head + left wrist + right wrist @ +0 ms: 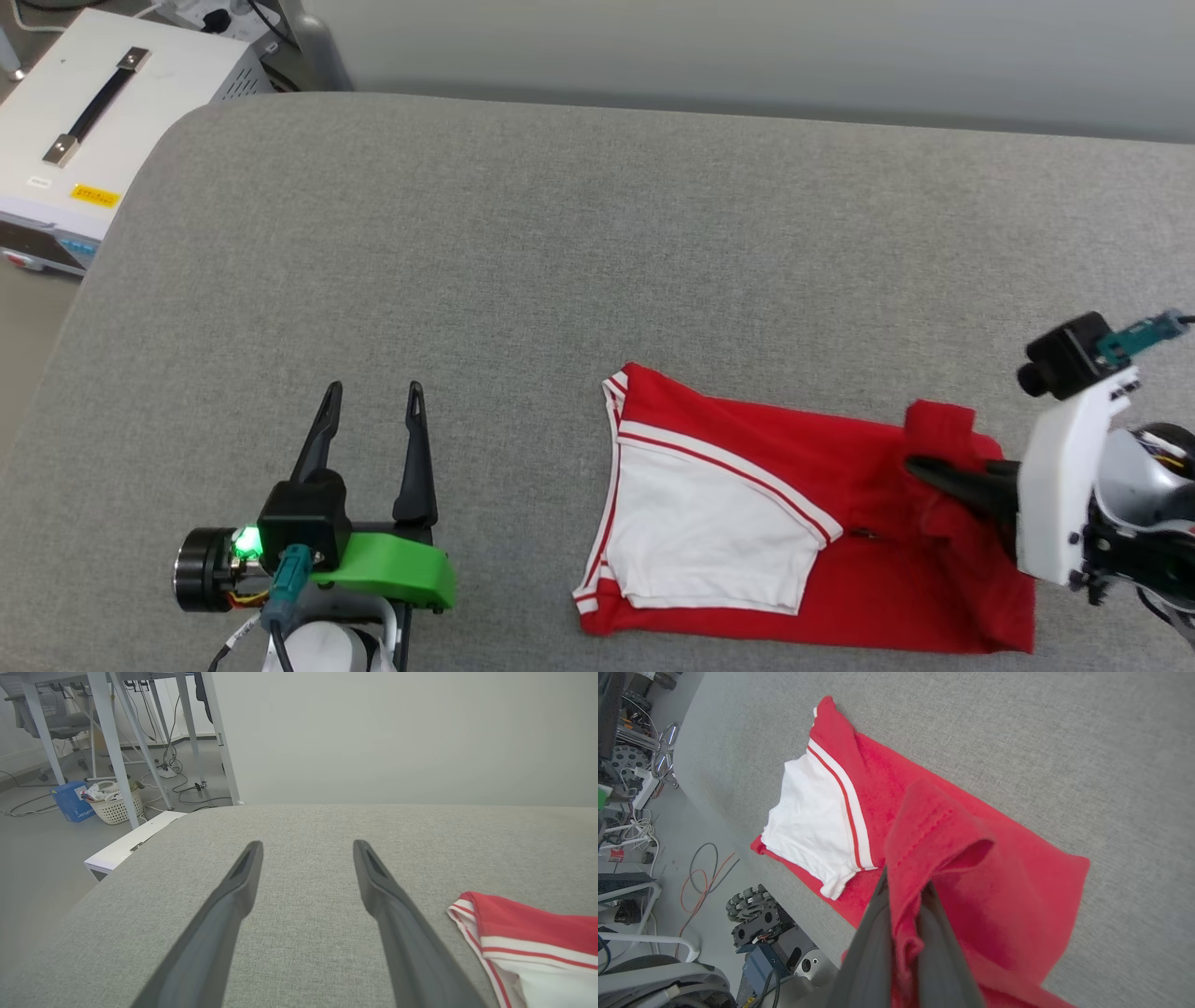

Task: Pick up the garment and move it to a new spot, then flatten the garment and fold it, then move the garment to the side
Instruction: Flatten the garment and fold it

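The garment [840, 523], red with a white sleeve and striped trim, lies folded near the grey table's front edge at the right. My right gripper [920, 465] is shut on a raised fold of its red cloth; in the right wrist view the cloth [924, 858] is pinched between my two fingers and lifts off the rest. My left gripper [372, 397] stands open over bare table, well left of the garment, with nothing between its fingers. In the left wrist view the garment's striped edge [528, 942] lies to the right of the open gripper [306, 851].
The grey padded table [523, 261] has wide bare room behind and left of the garment. A white equipment box [103, 121] stands beyond the table's left corner. Cables and the robot's wheeled base [756, 919] sit on the floor below the front edge.
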Available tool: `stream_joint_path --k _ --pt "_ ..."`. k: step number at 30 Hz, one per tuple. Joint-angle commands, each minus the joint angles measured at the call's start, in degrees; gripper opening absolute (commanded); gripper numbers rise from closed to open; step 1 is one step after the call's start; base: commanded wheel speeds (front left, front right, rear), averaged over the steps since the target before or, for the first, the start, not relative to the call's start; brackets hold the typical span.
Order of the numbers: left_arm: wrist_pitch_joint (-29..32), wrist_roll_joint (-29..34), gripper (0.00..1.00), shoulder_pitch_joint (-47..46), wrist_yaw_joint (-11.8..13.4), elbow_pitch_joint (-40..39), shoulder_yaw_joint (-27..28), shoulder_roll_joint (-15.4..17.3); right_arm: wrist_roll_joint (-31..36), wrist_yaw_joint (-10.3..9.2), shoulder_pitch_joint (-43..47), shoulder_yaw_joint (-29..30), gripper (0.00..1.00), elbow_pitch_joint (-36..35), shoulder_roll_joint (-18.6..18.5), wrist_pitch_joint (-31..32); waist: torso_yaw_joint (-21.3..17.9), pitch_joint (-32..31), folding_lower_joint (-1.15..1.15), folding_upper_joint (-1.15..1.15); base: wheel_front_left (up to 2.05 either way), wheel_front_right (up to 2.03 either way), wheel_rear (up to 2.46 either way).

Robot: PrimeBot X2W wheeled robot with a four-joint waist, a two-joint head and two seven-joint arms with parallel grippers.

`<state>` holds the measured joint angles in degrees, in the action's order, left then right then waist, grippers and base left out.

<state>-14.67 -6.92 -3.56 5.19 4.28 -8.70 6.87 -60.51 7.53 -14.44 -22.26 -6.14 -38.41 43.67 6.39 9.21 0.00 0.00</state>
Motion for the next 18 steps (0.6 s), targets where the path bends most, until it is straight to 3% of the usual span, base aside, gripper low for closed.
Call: stream_joint_path --k 1,11,18 --pt "-0.3 0.5 1.00 -1.3 -0.5 0.1 0.5 -0.5 1.4 -0.04 -2.8 -1.5 0.00 -0.1 1.8 0.8 1.0 1.5 0.00 0.00 0.00 0.00 0.00" --pt "-0.3 1.9 1.00 -4.8 -2.2 1.2 0.3 -2.7 9.4 -0.04 -15.5 -13.6 0.00 8.6 12.3 -1.2 4.6 5.3 0.00 0.00 0.00 0.00 0.00" --pt "-0.3 2.4 1.00 -5.4 -2.3 1.7 0.9 -3.3 11.6 -0.04 -15.3 -20.4 0.00 19.0 13.5 -4.8 5.2 6.2 0.00 0.00 0.00 0.00 0.00"
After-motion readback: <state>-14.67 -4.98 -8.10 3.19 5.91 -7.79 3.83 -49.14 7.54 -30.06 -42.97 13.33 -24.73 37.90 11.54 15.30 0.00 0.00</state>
